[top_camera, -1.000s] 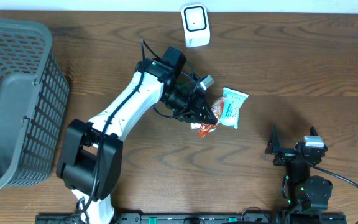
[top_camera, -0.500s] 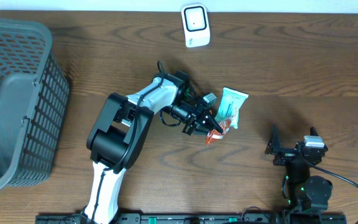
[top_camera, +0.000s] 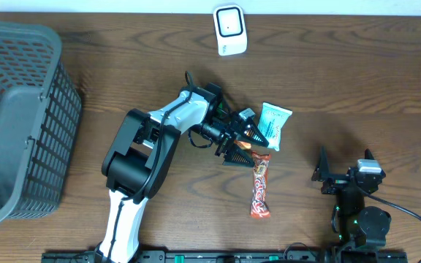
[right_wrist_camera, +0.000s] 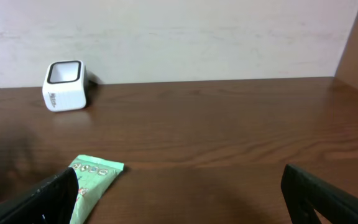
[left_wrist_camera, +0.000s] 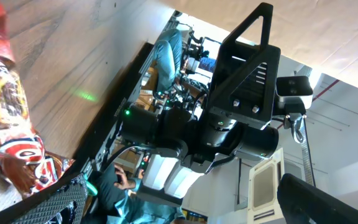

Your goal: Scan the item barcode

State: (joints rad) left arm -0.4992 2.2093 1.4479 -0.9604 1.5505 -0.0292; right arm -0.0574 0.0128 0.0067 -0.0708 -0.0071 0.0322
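Snack bar (top_camera: 260, 186), orange-red wrapper, lies flat and loose on the tabletop (top_camera: 357, 80), long axis running near-to-far, its far end just beside the left claw (top_camera: 247, 145). The left claw is spread wide and holds nothing; in the wrist view both fingers sit at the lower corners with only open room between them and the wrapper off to the left edge. The right claw (top_camera: 345, 166) is parked near the front right, also wide and empty, well apart from the bar. A teal packet (top_camera: 275, 124) lies just right of the left claw, close to the bar's far end but apparently not touching it. The white scanner (top_camera: 229, 29) stands at the far edge, window facing up and toward the work area; the grey basket (top_camera: 20, 44) is far left. Judged step: take up the bar for presentation to the scanner. To do it well, close across the narrow width near one end, so most of the wrapper stays uncovered. Come down clear of the teal packet so it is not pinched too. Carry the bar flat over the scanner window. Which face carries the barcode cannot be told; the print is too blurred. If no read, roll the wrist to show the other side.
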